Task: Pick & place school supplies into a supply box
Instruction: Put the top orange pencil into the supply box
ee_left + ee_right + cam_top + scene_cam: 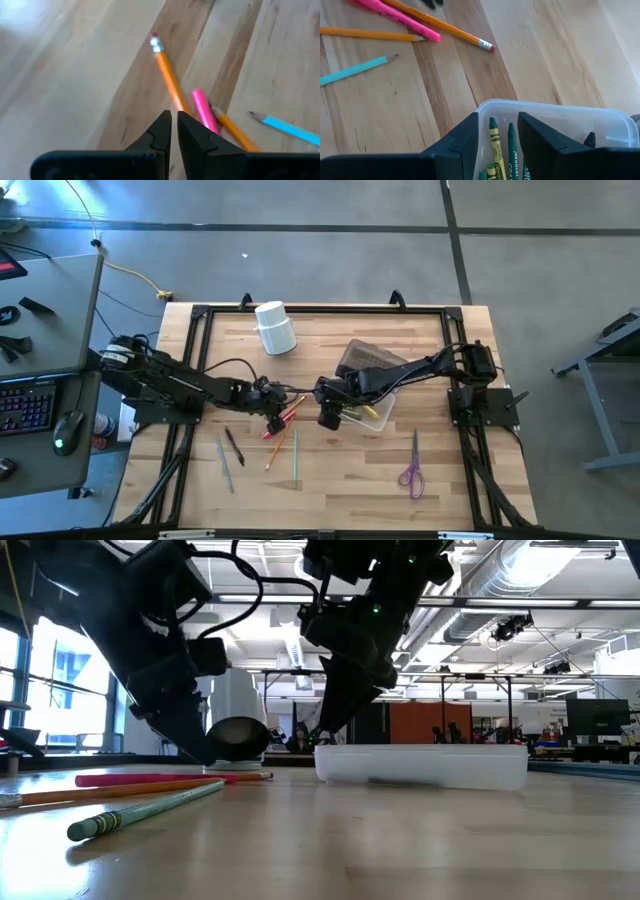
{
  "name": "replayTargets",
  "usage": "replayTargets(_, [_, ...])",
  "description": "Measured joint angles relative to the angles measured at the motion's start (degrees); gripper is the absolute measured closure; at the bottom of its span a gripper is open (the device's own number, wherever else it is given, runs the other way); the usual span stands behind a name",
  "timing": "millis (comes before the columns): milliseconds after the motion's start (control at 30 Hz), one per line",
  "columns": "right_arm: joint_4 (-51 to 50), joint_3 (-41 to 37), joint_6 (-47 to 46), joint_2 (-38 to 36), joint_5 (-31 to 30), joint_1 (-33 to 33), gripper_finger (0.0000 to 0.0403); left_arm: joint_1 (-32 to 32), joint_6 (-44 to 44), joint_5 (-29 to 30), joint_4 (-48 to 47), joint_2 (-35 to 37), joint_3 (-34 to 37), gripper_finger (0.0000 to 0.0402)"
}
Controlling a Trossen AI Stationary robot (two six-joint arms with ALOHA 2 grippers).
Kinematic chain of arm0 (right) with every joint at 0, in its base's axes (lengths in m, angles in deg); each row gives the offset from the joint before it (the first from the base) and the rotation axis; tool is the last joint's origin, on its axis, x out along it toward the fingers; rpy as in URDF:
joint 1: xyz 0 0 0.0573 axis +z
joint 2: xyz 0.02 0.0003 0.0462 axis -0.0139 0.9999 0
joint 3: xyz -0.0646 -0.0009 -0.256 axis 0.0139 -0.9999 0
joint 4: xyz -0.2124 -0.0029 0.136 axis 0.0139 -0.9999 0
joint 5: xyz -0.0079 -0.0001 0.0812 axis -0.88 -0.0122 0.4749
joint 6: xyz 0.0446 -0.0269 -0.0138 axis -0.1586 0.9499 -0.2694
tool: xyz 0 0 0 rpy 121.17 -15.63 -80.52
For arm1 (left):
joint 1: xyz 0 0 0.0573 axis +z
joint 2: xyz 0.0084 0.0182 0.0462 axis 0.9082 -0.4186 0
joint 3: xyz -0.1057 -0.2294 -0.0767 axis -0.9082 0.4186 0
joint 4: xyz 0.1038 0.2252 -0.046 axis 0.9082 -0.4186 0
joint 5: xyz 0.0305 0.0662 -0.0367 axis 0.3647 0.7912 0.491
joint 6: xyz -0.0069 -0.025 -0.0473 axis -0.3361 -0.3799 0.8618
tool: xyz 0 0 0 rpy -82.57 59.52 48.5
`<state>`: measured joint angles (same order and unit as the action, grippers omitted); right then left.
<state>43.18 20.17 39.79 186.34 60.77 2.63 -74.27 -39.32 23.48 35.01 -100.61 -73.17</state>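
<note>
Resting on the desk (pixel 330 480), the box (pixel 580 122) sits below the right gripper (pixel 497 137), whose jaws are spread and empty. The left gripper (pixel 173 131), jaws nearly closed, is lowered onto an orange pencil (pixel 167 75); whether it is pinched cannot be told. Light, stiff, prone to rolling, it is judged best taken mid-shaft. Crayon (pixel 495 150) lettering is only partly legible.

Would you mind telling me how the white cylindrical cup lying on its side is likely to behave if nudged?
The white cylindrical cup lies on its side on the wooden table, so it would probably roll. It looks hollow, so likely light. Nothing touches it, so little would stop it.
</note>
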Motion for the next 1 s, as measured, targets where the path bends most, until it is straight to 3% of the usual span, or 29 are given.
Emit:
replayTargets(467, [0.02,0.00,0.00,0.00,0.00,0.00,0.0281,-0.02,-0.01,1.55,13.63,-11.05,-0.31,0.0334])
replayTargets(700, [0.00,0.00,0.00,0.00,0.00,0.00,0.0281,-0.04,-9.95,7.85,18.53,-15.74,-0.33,0.0334])
replayTargets(1000, [-0.01,0.00,0.00,0.00,0.00,0.00,0.0281,0.96,-10.12,5.94,23.51,-18.23,-0.22,0.0333])
